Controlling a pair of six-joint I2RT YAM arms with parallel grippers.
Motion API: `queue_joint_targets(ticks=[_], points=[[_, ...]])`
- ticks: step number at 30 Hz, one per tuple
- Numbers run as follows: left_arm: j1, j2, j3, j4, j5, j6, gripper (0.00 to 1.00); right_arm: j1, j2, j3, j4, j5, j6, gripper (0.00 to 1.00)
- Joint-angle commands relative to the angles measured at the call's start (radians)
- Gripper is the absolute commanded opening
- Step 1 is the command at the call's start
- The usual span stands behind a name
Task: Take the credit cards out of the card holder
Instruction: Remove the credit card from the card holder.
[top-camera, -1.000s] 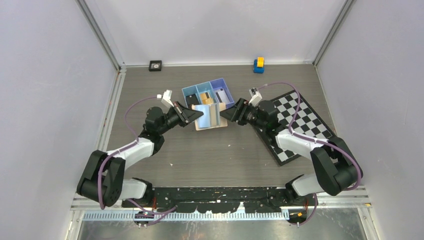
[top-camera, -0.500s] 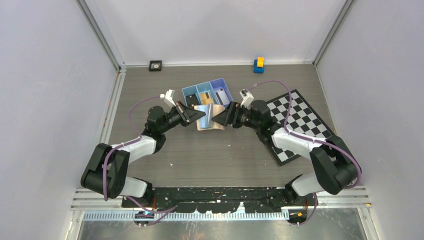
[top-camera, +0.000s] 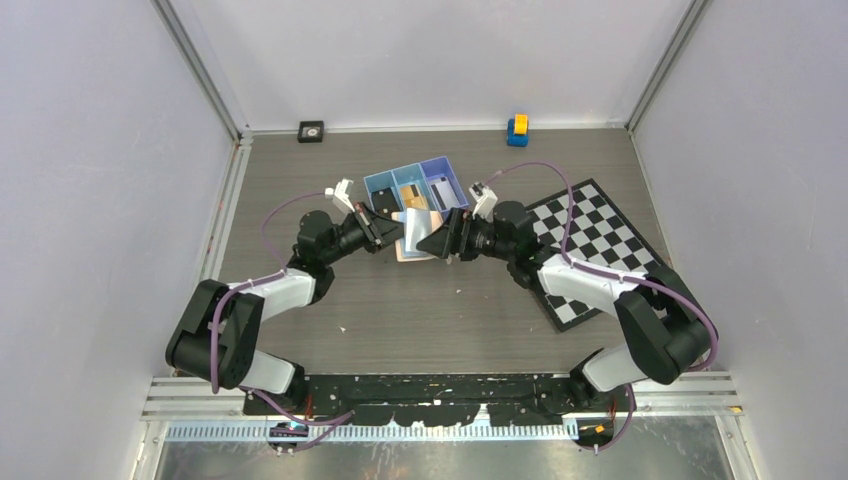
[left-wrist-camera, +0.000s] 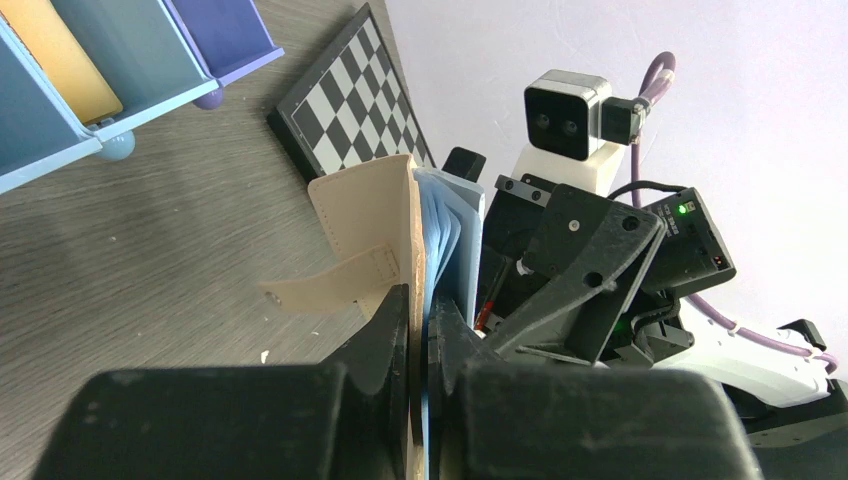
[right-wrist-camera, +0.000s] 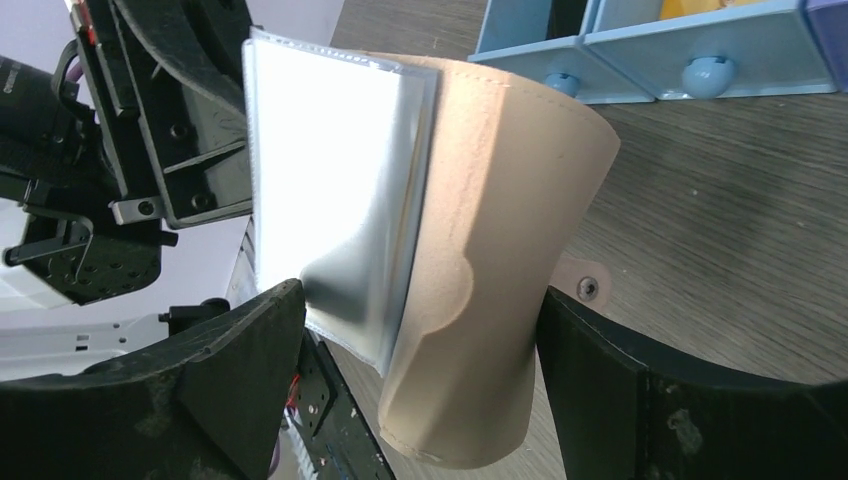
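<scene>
The tan card holder hangs just in front of the blue tray, between my two grippers. My left gripper is shut on one edge of it, pinching the tan cover and blue-tinted sleeves together; the snap tab sticks out to the left. My right gripper is open, its jaws straddling the bent tan cover and the clear sleeves. The sleeves glare white, so I cannot tell whether any card is in them. Credit cards lie in the tray: a black one, an orange-tan one and a pale one.
The blue three-compartment tray stands just behind the grippers and shows in both wrist views. A checkerboard lies to the right. A yellow-and-blue toy and a small black object sit by the back wall.
My right gripper has moved left until its open jaws are around the card holder. My left gripper has edged right, and the holder now stands folded between the two.
</scene>
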Motion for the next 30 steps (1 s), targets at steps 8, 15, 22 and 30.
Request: queue_joint_targets(ticks=[8, 15, 22, 30], points=[[-0.015, -0.041, 0.045, -0.084, -0.046, 0.088, 0.0, 0.033, -0.049, 0.066, -0.063, 0.082, -0.057, 0.88], [-0.016, -0.105, 0.047, -0.214, -0.113, 0.145, 0.0, 0.033, -0.109, 0.084, -0.257, 0.333, -0.095, 0.88], [-0.015, -0.151, 0.031, -0.226, -0.149, 0.155, 0.0, 0.032, -0.141, 0.048, -0.188, 0.286, -0.076, 0.92], [0.002, -0.19, 0.007, -0.195, -0.154, 0.137, 0.0, 0.025, -0.222, -0.032, -0.083, 0.298, -0.038, 0.94]])
